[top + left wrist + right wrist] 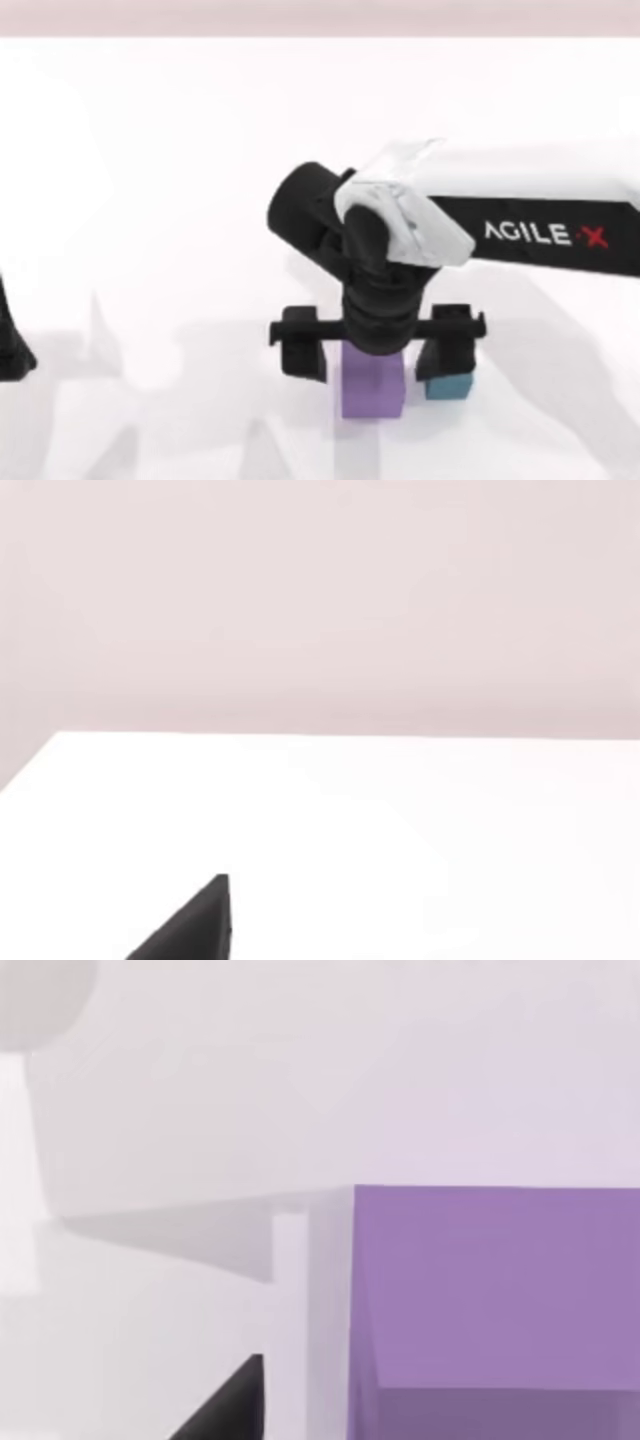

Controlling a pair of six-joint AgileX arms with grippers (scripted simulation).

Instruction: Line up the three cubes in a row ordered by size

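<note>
Right end effector (375, 355) hangs spread wide over the matte purple cube (372, 390), gripping nothing, near the tabletop's (150, 200) front edge, the small teal cube (449, 387) just beside its right finger; left arm (12, 345) parked at left.

A rendered simulation scene: bare white table (150, 200), flat pinkish backdrop (320, 600), featureless matte surfaces.

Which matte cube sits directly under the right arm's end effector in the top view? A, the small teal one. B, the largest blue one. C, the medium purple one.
C: in the top view the right end effector hangs over the medium purple matte cube with its fingers spread to either side, while the small teal matte cube sits just beside it on the right.
</note>
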